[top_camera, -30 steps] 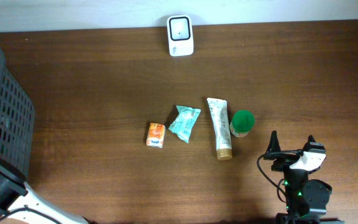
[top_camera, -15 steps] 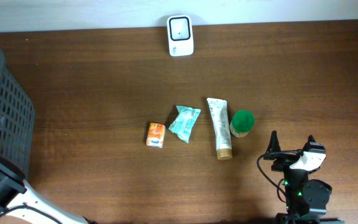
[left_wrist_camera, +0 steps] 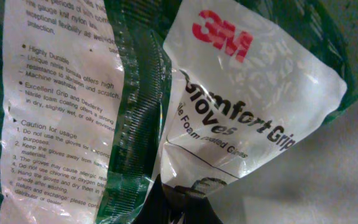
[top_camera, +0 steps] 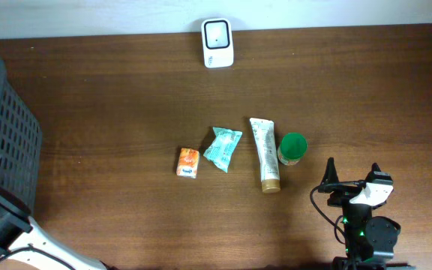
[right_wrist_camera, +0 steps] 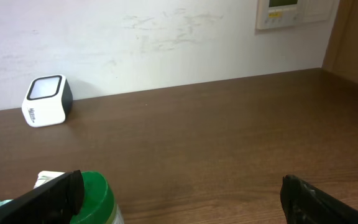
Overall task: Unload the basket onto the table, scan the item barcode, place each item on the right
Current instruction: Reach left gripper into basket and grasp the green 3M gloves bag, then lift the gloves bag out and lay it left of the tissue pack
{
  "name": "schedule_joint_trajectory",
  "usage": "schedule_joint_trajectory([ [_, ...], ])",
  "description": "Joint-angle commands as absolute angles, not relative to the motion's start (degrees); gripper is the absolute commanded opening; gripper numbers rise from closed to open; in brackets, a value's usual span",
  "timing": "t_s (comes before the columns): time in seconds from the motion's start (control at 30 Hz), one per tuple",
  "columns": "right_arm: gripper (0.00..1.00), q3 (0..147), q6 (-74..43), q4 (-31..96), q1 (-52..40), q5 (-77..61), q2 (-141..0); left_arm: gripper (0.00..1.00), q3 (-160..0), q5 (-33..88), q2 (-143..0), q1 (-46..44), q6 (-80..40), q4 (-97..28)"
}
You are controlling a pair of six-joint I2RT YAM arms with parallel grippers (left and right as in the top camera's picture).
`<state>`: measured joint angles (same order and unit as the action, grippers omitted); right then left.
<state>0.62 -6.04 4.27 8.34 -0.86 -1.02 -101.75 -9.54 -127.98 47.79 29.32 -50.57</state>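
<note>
The overhead camera looks straight down on the table (top_camera: 111,97). The right wrist camera sits low, facing the back wall (right_wrist_camera: 166,43), and shares the scanner (top_camera: 217,33) and green-capped jar (top_camera: 292,148) with it. The left wrist camera is right up against a glove packet (left_wrist_camera: 229,93).

On the table (top_camera: 366,90) a packet (top_camera: 188,162), pouch (top_camera: 222,148), tube (top_camera: 264,154) and jar (top_camera: 292,148) lie left to right, scanner (top_camera: 217,43) behind, basket (top_camera: 6,135) far left.

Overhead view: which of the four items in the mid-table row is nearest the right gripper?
The green-lidded jar, at the row's right end, closest to the right gripper; the tube, teal packet and orange packet lie progressively farther left.
</note>
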Motion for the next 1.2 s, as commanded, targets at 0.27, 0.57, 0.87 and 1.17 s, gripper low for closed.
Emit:
schedule_joint_trajectory([
  [0.27,0.98,0.3,-6.0,4.6,8.6,-0.2,-0.8,0.0,-98.7,-6.8,-112.1,48.4,22.3,-49.9],
  [0.57,0.98,0.3,-6.0,4.6,8.6,-0.2,-0.8,0.0,-98.7,-5.1,-101.3,48.4,21.7,-47.8],
  [0.87,0.98,0.3,-6.0,4.6,8.6,-0.2,-0.8,0.0,-98.7,-5.2,-88.0,40.6,20.1,-38.9],
  [1.17,0.98,0.3,-6.0,4.6,8.6,-0.2,-0.8,0.0,-98.7,-5.4,-74.3,22.8,20.1,-31.7],
])
